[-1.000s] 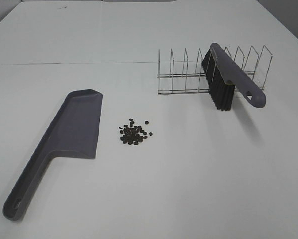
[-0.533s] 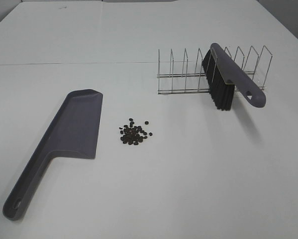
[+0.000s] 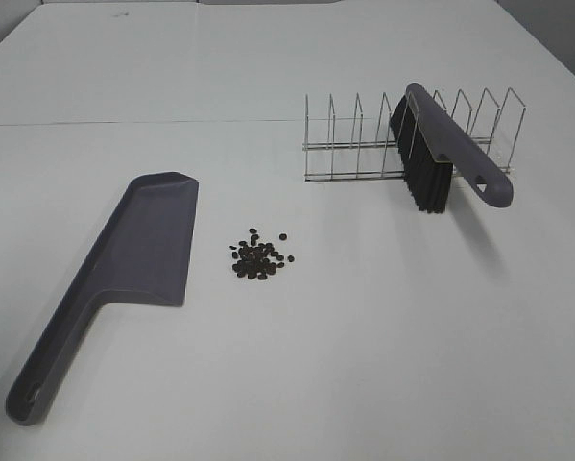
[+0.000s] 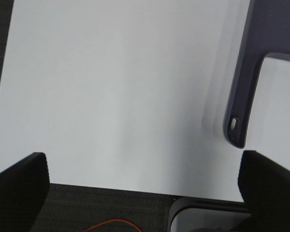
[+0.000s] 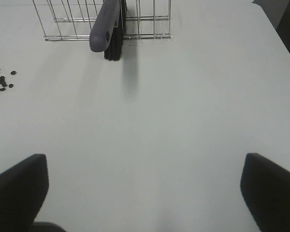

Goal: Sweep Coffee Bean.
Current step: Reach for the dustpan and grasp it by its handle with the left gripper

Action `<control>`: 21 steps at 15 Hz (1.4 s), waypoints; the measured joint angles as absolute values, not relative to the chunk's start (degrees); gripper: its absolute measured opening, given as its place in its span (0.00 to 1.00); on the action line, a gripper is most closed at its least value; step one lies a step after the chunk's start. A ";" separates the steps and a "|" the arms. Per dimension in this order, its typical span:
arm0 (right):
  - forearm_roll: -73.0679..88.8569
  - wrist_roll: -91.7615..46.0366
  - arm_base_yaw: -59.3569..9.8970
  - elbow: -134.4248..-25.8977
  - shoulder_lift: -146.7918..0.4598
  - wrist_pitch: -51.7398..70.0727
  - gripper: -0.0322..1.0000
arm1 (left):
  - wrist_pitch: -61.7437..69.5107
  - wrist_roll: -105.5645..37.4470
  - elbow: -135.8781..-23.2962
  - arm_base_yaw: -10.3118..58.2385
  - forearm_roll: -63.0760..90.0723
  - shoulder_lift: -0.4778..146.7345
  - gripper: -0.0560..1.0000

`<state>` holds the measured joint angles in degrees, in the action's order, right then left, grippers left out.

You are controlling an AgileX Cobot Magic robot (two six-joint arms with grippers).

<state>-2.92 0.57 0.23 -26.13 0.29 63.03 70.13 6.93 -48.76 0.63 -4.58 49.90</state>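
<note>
**Two sets of jaws spread wide, nothing held**

Exterior high view: the white table [image 3: 364, 365] carries one grey dustpan [image 3: 148, 245] at the left and one wire rack [image 3: 349, 144] at the far right. One grey brush [image 3: 450, 149] leans in that rack. One small heap of coffee bean [image 3: 258, 257], a few dozen, lies mid-table just right of the dustpan's blade and well apart from the brush.

Left wrist view: the left gripper [image 4: 145, 191] hovers over the table's near edge, its two dark fingertips [image 4: 19, 186] wide apart and empty. The dustpan's handle end lies ahead, off to one side. No beans show here.

Right wrist view: the right gripper [image 5: 145, 193] hangs over bare table on the near side, spread wide and holding nothing. Brush and rack stand far ahead. The beans lie ahead toward the scene's left, well apart from it.
</note>
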 joint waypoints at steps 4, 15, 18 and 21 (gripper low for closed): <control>-2.92 0.57 0.23 -26.13 0.29 63.03 0.99 | 67.72 7.51 -48.82 4.81 -3.72 61.08 0.98; -2.92 0.57 0.23 -26.13 0.29 63.03 0.99 | 47.38 17.07 -61.19 18.39 -4.18 106.91 0.98; -2.92 0.57 0.23 -26.13 0.29 63.03 0.99 | 47.61 15.53 -62.51 19.54 -3.72 110.64 0.98; -2.92 0.57 0.23 -26.13 0.29 63.03 0.99 | 47.78 13.29 -62.57 20.63 -2.52 113.50 0.98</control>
